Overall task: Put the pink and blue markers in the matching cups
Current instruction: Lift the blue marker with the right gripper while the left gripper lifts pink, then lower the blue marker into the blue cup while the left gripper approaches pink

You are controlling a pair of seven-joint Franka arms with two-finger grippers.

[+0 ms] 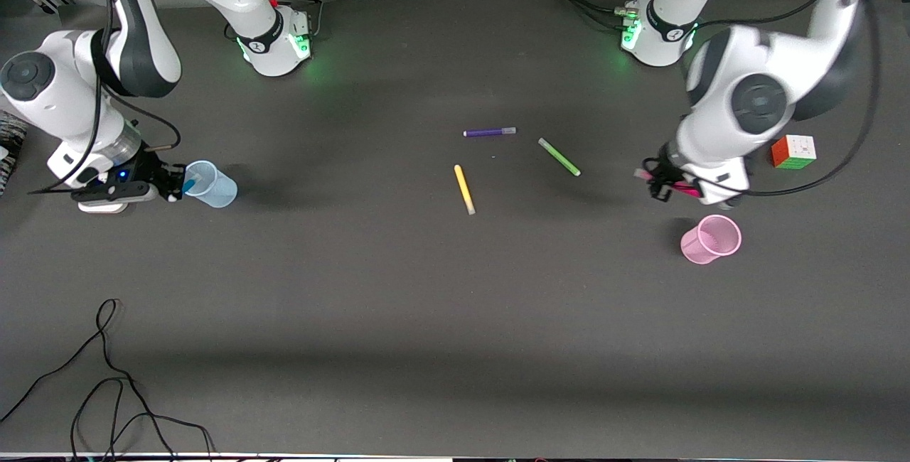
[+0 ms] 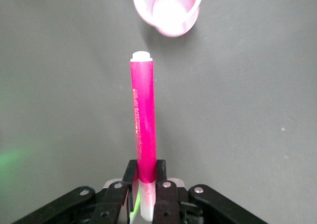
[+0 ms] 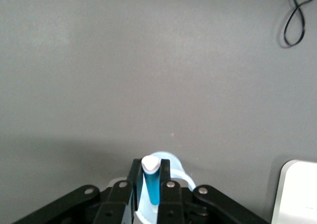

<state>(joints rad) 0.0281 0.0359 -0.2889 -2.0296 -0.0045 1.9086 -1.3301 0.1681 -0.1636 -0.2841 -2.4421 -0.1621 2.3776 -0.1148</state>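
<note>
**Both markers gripped, each near its own cup**

At the right arm's end of the table, our right gripper [image 1: 173,183] hangs just beside the rim of the blue cup [image 1: 213,185], its fingers clamped on the blue marker [image 3: 151,183]. From the right wrist view we see the marker's pale end standing up between the fingers with the cup's rim just below it, so we judge the tip is lined up to drop inside.

Toward the left arm's end, our left gripper [image 1: 662,183] is closed on the pink marker [image 2: 143,130], gripping it close to the pale cap so that most of the barrel juts free. That long free end points toward the pink cup [image 1: 711,239], which sits nearer the front camera than the gripper and apart from it. We judge this arm must travel over the cup's mouth before letting go.

Yellow marker [image 1: 464,189], green marker [image 1: 559,157] and purple marker [image 1: 489,132] lie mid-table, untouched.
</note>
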